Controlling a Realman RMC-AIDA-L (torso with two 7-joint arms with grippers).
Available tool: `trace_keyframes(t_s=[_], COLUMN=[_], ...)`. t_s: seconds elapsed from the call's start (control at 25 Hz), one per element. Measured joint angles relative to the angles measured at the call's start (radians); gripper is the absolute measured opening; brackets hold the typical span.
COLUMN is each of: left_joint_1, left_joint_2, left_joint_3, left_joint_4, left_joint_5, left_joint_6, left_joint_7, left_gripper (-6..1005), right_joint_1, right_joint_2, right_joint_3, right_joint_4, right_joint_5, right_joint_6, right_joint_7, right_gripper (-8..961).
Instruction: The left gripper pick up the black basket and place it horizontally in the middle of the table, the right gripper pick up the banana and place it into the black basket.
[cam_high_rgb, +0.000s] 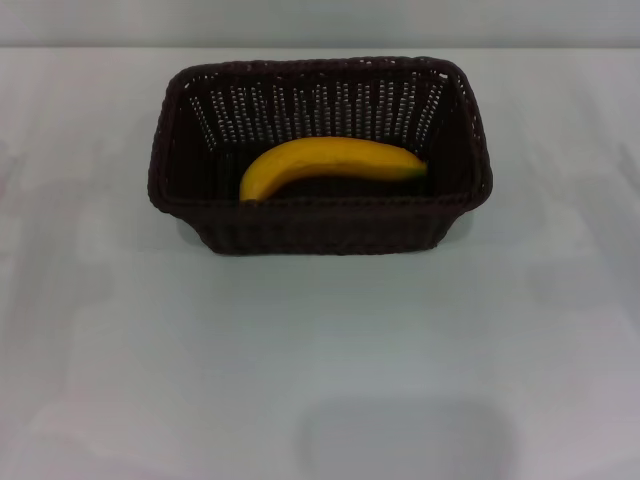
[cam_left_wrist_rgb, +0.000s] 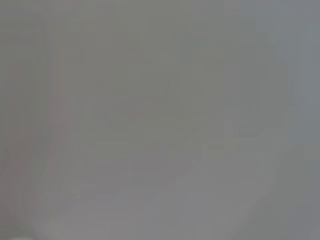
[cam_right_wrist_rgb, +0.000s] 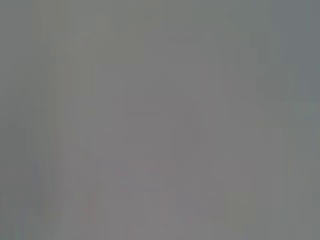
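Observation:
The black basket (cam_high_rgb: 200, 215) stands on the white table (cam_high_rgb: 320, 340) in the head view, a little beyond the middle, with its long side across the view. The yellow banana (cam_high_rgb: 330, 165) lies inside the basket along its near wall, its green tip toward the right. Neither the left gripper nor the right gripper shows in any view. Both wrist views show only a plain grey surface.
A faint grey shadow patch (cam_high_rgb: 405, 440) lies on the table near the front edge. The table's far edge runs just behind the basket.

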Motion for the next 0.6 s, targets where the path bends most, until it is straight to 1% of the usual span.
trace_keyframes(t_s=[0.04,0.12,0.24,0.44,0.6], left_joint_1=[-0.002,-0.007,-0.022,-0.036,-0.029], left_joint_2=[0.0,-0.001,-0.002,-0.003,-0.004], left_joint_3=[-0.001,-0.006,-0.005,0.0,0.001], left_joint_4=[-0.007,-0.045,-0.094,-0.102,-0.103], left_joint_5=[-0.002,-0.026,-0.076,-0.072,-0.073], left_joint_6=[-0.012,-0.065,-0.122,-0.111,-0.108], left_joint_7=[0.021,0.1,0.158,0.153,0.15], left_gripper=[875,875,875,875,875], right_joint_1=[-0.005,-0.01,-0.027,-0.032,-0.03], right_joint_2=[0.0,0.0,0.0,0.0,0.0], right_joint_3=[0.025,0.029,0.033,0.034,0.042], right_joint_4=[0.026,0.03,0.038,0.056,0.058], right_joint_5=[0.001,0.001,0.002,0.002,0.003], right_joint_6=[0.016,0.021,0.05,0.09,0.104], right_joint_7=[-0.018,-0.022,-0.023,-0.021,-0.018], right_gripper=[837,838,839,841,841])
